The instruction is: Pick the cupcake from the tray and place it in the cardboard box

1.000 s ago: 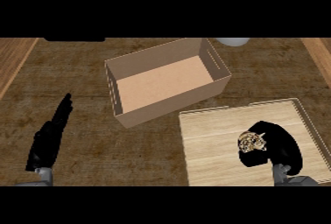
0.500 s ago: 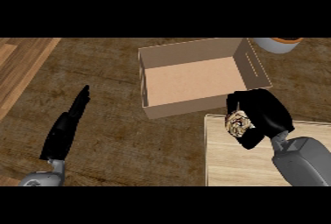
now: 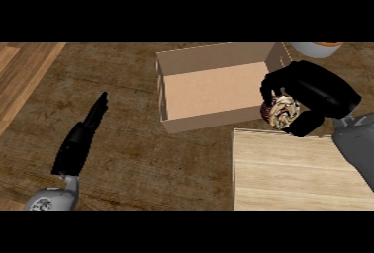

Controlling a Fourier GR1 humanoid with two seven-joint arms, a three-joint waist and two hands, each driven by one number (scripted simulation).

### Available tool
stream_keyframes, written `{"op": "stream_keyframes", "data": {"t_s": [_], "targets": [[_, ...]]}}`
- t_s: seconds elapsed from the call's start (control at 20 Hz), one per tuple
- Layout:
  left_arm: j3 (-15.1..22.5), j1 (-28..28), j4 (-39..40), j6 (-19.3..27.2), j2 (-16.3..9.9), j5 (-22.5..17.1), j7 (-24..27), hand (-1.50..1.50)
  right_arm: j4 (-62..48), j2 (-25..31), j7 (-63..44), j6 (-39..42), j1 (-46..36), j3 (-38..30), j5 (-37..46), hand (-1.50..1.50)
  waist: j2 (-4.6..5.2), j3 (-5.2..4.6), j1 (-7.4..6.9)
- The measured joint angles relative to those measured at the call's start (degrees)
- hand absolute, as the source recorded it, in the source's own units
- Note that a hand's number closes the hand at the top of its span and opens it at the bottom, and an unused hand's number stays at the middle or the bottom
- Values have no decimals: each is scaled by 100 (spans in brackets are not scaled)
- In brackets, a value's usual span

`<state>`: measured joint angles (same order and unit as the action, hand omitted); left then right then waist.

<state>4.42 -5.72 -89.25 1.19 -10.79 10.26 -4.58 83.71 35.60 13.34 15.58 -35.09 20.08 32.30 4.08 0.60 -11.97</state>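
This looks like a kitchen, seen from straight above a dark, wood-grained counter (image 3: 182,168) that fills most of the view. On it sit a pale wooden tray (image 3: 292,173) at the near right, an open cardboard box (image 3: 211,89) just beyond it, and a white dish with an orange rim (image 3: 318,48) at the far right edge (only partly in view). A lighter wooden strip (image 3: 25,74) runs along the far left.

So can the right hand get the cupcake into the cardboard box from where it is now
Probably yes. The right hand, fingers curled round the cupcake, is at the right wall of the cardboard box. The box is open-topped with nothing visible inside, so the way looks free.
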Motion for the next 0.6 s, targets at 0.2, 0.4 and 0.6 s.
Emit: {"op": "stream_keyframes", "data": {"t_s": [0.2,0.4,0.6], "targets": [[9,-49,34,41,32,33,-8,0,-463,-66,1185,343,-405,-385,-842,150,-3,-2,56],[-42,-105,88,54,15,31,-58,0,-1095,-72,2287,917,-831,-675,-1541,150,-30,-15,128],[-92,-138,160,77,8,33,-87,0,-1769,-52,2745,1138,-1357,-763,-1970,150,-75,-33,206]]}}
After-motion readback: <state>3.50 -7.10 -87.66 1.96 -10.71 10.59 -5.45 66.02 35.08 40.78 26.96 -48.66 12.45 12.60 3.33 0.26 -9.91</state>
